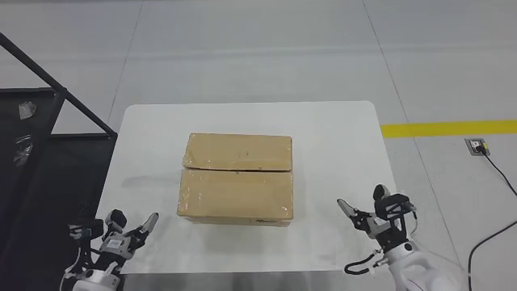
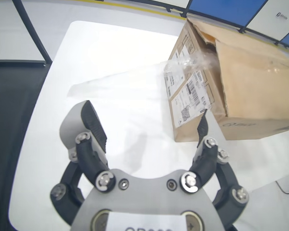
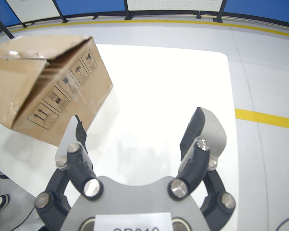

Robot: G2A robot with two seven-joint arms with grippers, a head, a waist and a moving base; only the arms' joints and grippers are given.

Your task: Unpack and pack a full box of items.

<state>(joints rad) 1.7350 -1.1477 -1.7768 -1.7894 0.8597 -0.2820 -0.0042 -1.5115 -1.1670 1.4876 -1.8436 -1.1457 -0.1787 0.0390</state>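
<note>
A brown cardboard box [image 1: 236,179] stands in the middle of the white table [image 1: 339,145], its two top flaps folded down with a seam between them. The left wrist view shows the box [image 2: 243,80] with shipping labels and torn clear tape on its side. In the right wrist view the box [image 3: 45,82] shows printed handling symbols on its end. My left gripper [image 1: 131,228] [image 2: 147,114] is open at the near left corner of the table, apart from the box. At the near right edge my right gripper [image 1: 365,206] [image 3: 139,126] stands open with nothing between its fingers.
A dark metal frame [image 1: 48,89] and a black surface [image 1: 32,170] stand to the left of the table. Yellow floor lines [image 1: 448,128] run on the right and at the back. A socket with a cable [image 1: 478,147] lies on the floor at the right.
</note>
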